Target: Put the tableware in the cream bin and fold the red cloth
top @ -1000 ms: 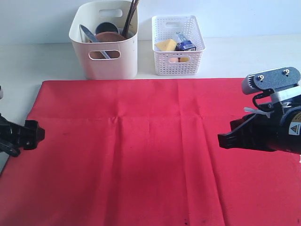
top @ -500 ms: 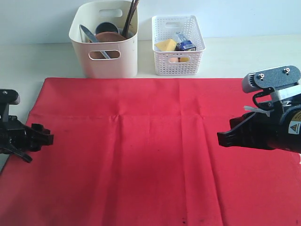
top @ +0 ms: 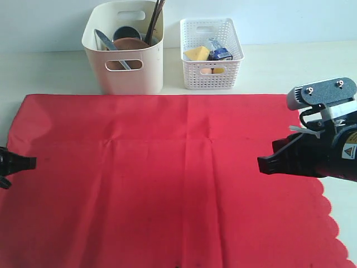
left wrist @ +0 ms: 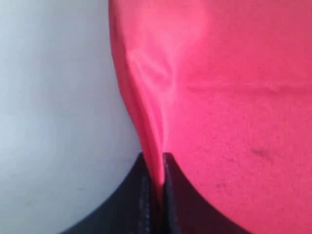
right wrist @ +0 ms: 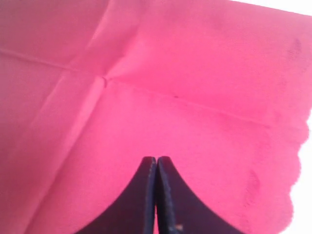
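The red cloth (top: 167, 178) lies spread flat across the table, its scalloped edge (top: 330, 219) showing at the right. At the cloth's left edge my left gripper (top: 29, 162) is shut on a pinched fold of the red cloth (left wrist: 151, 122), with the left gripper (left wrist: 156, 163) seen gripping it up close. My right gripper (top: 262, 165) hovers shut over the cloth's right part, and the right gripper (right wrist: 156, 160) holds nothing. The cream bin (top: 122, 78) stands at the back with tableware inside: a knife (top: 106, 42), a brown plate (top: 129, 43), a steel cup (top: 127, 32) and chopsticks (top: 155, 19).
A white lattice basket (top: 211, 78) with food stands to the right of the cream bin. Bare pale table (top: 50, 72) shows behind the cloth and beside its left edge (left wrist: 53, 97). The right arm's body (top: 329, 139) hangs over the cloth's right side.
My left gripper reached in, then drew back left with the cloth's edge; the whole cloth slid left and its scalloped right edge came into view. The right gripper stayed put.
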`<state>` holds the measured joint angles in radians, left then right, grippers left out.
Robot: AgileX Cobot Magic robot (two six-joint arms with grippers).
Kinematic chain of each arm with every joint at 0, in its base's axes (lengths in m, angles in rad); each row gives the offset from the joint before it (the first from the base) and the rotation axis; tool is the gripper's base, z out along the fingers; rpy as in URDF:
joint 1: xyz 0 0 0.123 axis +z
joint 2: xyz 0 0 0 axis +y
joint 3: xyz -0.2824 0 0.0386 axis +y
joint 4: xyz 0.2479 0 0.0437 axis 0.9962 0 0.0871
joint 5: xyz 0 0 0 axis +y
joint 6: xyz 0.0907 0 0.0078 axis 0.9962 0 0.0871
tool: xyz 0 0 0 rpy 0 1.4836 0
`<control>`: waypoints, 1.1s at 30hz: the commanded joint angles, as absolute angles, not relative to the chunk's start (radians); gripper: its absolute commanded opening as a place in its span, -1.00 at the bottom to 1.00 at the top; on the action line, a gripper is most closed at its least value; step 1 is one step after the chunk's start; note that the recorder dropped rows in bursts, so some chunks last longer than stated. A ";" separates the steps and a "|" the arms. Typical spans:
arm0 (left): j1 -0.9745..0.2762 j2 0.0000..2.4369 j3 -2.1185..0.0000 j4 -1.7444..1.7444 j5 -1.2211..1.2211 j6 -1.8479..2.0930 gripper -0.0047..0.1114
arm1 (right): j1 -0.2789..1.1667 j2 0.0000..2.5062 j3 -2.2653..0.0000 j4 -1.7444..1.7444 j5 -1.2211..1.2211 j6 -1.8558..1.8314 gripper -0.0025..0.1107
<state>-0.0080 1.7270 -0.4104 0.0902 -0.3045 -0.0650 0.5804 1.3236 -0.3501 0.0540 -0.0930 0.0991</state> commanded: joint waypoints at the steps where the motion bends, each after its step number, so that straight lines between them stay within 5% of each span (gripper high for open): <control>1: 0.077 1.645 -0.410 0.075 -0.259 -0.063 -0.92 | 0.576 1.361 -0.357 0.045 -0.111 0.098 -0.96; 9: -0.026 1.428 -0.420 0.094 -0.120 -0.061 -0.92 | 0.734 1.579 -0.510 0.045 -0.126 0.134 -0.96; 16: -0.358 1.225 -0.558 0.092 0.147 -0.078 -0.92 | 0.894 1.826 -0.742 0.048 0.019 0.134 -0.96; 23: -0.697 1.217 -0.713 0.101 0.260 -0.083 -0.92 | 0.896 1.887 -0.807 0.050 0.118 0.139 -0.96; 33: -0.747 1.223 -0.774 0.120 0.310 -0.083 -0.92 | 0.896 1.801 -0.807 0.050 0.127 0.091 -0.96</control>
